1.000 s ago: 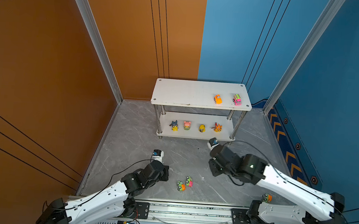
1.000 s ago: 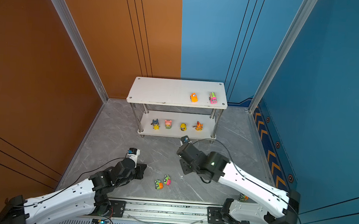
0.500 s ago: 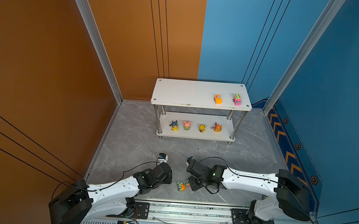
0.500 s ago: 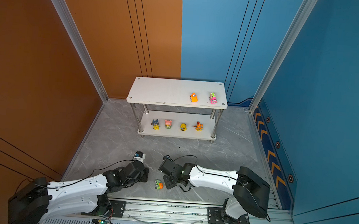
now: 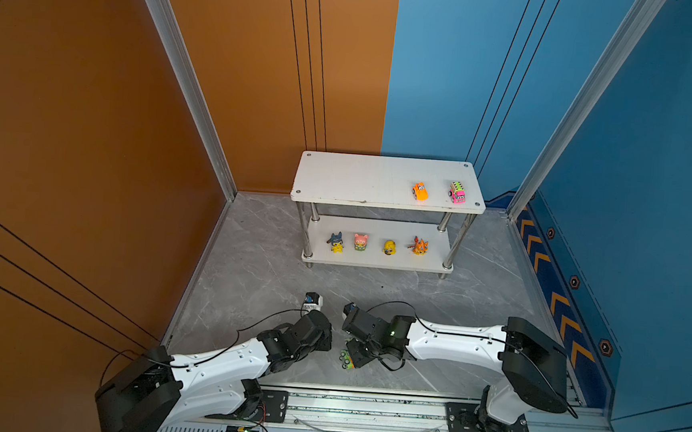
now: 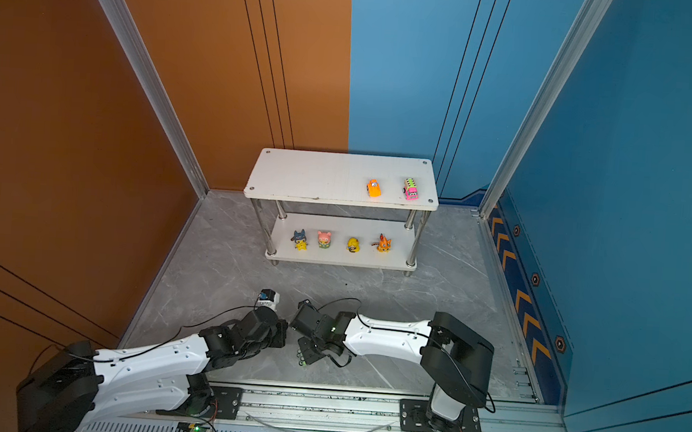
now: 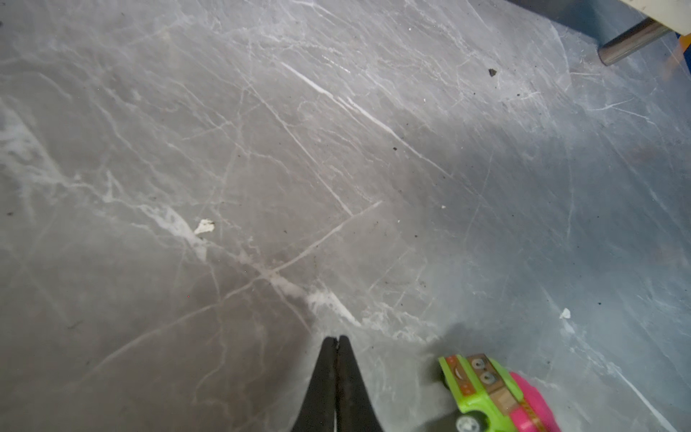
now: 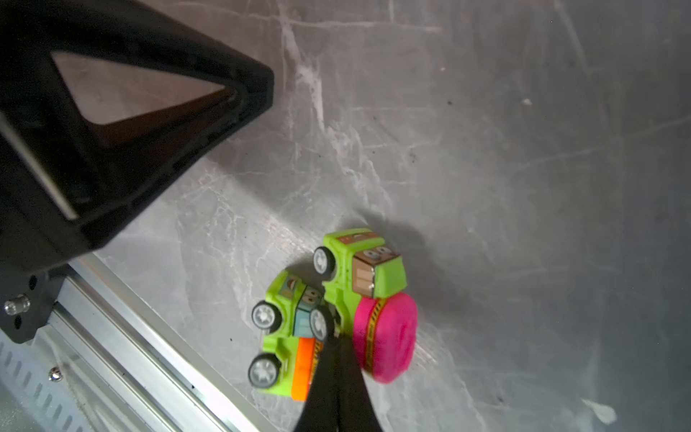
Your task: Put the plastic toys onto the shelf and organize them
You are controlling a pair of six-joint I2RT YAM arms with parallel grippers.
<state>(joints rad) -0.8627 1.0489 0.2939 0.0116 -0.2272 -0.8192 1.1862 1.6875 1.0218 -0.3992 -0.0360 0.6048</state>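
Down at the near edge of the grey marble tabletop, both arms crowd together. The right arm has its jaws pressed fully together, gripping nothing, their tips poked into the gap between two touching cars: the green car with the pink drum and the green car with the orange bed. The aluminium rail runs just beside that second car.

The left arm is right alongside, its jaws closed too and empty over bare marble, with the pink-drum car just beside them in the left wrist view. A black triangular part of that arm looms large and blocks a corner of the right wrist view.

Well apart, the shelf stands at the back wall. The orange car and pink car sit on its top board, towards the right end. On the lower board, in a row: blue-and-yellow figurine, pink figurine, yellow figurine, orange figurine.

In both top views the right wrist covers the two green cars; only a green sliver with wheels peeks out. The left wrist view clips the pink-drum car at the frame edge and shows only one chrome shelf leg.
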